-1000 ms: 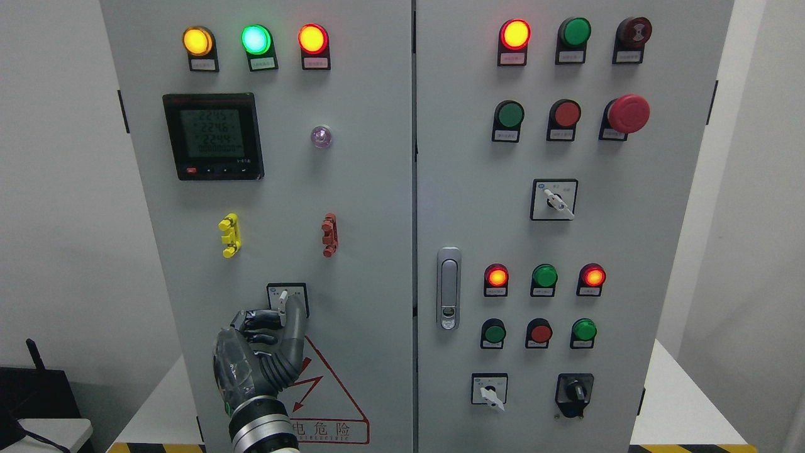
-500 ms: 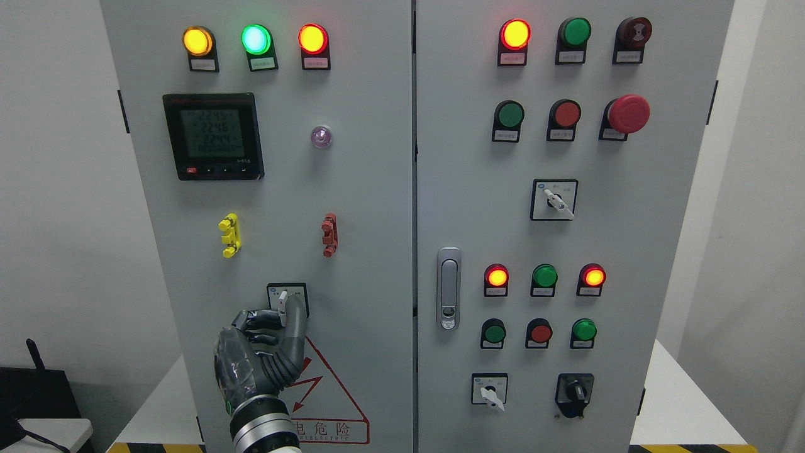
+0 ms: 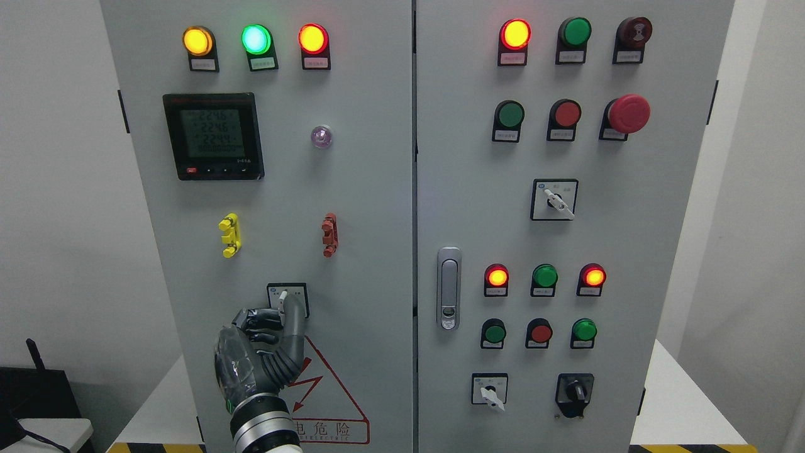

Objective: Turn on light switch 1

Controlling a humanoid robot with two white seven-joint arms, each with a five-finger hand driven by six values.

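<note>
gripping switch (image 3: 286, 299), left robot hand (image 3: 261, 343)

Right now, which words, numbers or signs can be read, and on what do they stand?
"电危险": red warning triangle, partly hidden by the left hand.
"2246", "2244": meter display, other rows unclear.
Small tags under lamps and switches: too small.

Matt painted metal cabinet (image 3: 365, 189); glossy plastic lamps (image 3: 256, 39).
</note>
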